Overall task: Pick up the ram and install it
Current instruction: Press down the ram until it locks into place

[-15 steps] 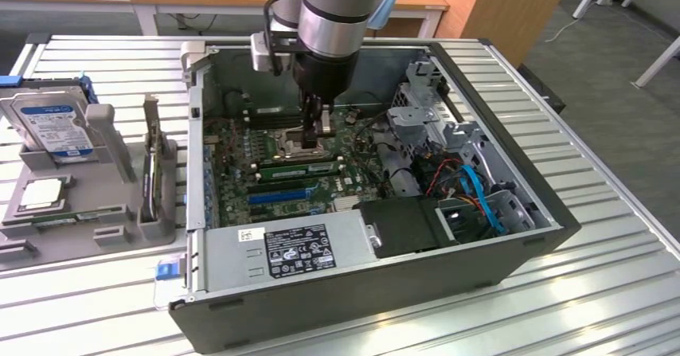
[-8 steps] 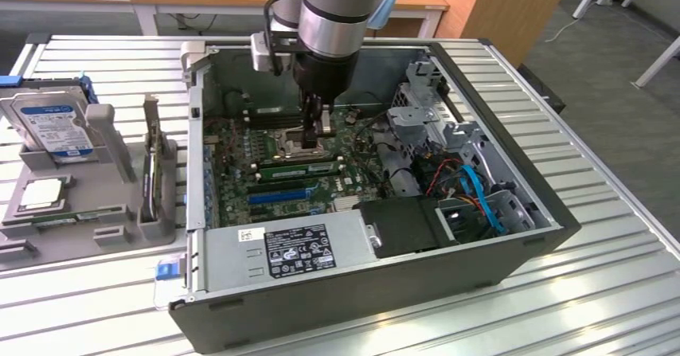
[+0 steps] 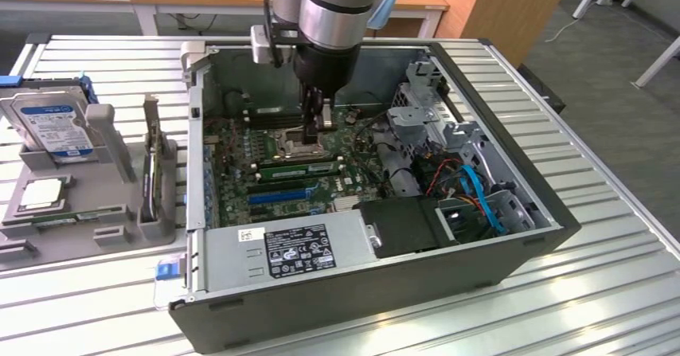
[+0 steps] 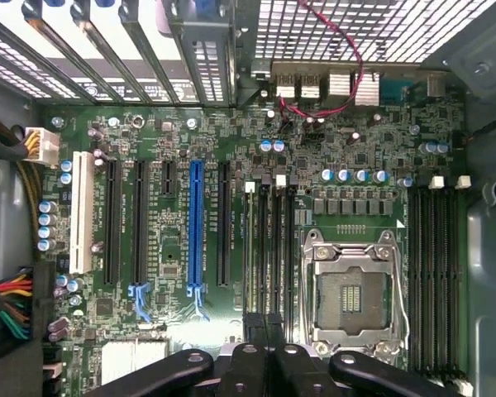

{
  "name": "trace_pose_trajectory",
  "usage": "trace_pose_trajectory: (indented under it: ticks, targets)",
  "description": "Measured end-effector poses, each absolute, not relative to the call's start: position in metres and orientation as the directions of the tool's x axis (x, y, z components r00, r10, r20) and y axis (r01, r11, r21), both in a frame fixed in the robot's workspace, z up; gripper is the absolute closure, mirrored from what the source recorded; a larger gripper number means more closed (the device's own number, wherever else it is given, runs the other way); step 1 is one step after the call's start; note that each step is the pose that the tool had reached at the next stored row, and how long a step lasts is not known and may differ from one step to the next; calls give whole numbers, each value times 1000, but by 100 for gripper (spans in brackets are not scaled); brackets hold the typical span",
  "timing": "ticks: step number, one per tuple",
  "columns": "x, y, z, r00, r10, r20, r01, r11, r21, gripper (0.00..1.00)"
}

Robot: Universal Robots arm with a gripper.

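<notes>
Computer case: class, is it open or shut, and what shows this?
Open: the computer case has no side panel on top, leaving its motherboard exposed.

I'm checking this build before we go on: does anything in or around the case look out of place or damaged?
Nothing looks damaged or spilled. One oddity: the CPU socket stands bare, no processor or cooler on it, while a square silver processor chip lies on the grey holder outside the case.

Hard drive label print too small
</notes>
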State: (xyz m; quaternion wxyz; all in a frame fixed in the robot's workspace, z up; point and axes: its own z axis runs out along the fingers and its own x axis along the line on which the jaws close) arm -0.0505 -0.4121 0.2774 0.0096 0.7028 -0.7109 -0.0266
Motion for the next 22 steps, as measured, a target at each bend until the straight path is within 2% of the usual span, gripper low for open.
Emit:
trace_pose_trajectory:
  ticks: [22]
  targets:
    - [-51,-412,326,-12,-1000,-24,-999,11,51,90]
